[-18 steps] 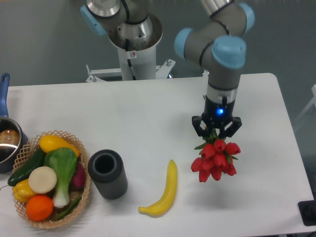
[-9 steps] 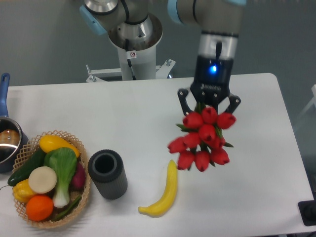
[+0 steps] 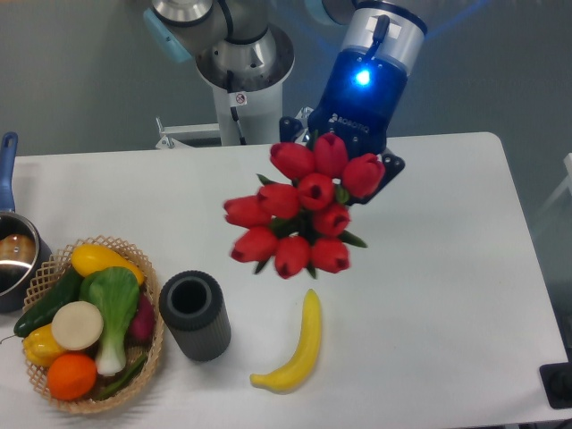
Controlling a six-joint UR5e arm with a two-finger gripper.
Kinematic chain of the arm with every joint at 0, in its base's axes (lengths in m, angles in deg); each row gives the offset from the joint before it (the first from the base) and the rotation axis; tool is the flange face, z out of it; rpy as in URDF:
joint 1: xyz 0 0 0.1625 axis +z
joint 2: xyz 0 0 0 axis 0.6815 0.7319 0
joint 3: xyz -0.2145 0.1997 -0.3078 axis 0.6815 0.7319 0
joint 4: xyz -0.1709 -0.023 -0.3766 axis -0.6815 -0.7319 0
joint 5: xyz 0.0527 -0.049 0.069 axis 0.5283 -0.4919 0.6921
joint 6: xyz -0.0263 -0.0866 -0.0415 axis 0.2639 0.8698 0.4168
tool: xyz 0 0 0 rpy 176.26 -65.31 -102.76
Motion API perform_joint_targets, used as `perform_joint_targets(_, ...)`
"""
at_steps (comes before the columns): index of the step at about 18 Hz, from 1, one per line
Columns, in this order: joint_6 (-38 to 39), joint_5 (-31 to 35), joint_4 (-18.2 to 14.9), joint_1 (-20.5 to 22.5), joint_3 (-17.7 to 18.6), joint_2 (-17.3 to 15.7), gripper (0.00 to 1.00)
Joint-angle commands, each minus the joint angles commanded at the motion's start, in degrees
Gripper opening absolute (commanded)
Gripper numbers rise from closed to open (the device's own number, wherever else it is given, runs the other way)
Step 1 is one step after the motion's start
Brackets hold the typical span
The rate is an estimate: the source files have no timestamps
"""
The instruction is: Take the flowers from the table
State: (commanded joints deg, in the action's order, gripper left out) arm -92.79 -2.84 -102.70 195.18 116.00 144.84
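The fingers (image 3: 386,170) are closed on the flowers (image 3: 302,217), gripping the bunch behind the blooms; only dark finger parts show at either side, and the stems are hidden behind the red buds. The gripper (image 3: 344,154) body carries a lit blue indicator and hangs from the arm (image 3: 380,40) at the top of the view. The flowers are held in the air, clear of the bench (image 3: 447,295), with the buds facing the camera, above the middle of the white surface. On the bench, below the bunch, lies a yellow banana (image 3: 298,347). To its left stands a dark cylindrical cup (image 3: 194,315), upright, mouth open upward. Further left sits a wicker basket (image 3: 147,288) holding mixed vegetables and fruit. A pot (image 3: 12,255) with a blue handle is at the left edge.
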Motion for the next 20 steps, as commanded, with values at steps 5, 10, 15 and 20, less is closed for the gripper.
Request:
perform_joint_targets(5, 0.0, -0.1, 0.0, 0.3, 1.0, -0.6, 0.40)
perform_joint_targets(10, 0.0, -0.1, 0.0, 0.5, 1.0, -0.6, 0.40)
perform_joint_targets(15, 0.1, -0.1, 0.0, 0.5, 1.1, -0.8, 0.40)
perform_joint_targets(20, 0.0, -0.1, 0.0, 0.6, 1.2, -0.8, 0.40)
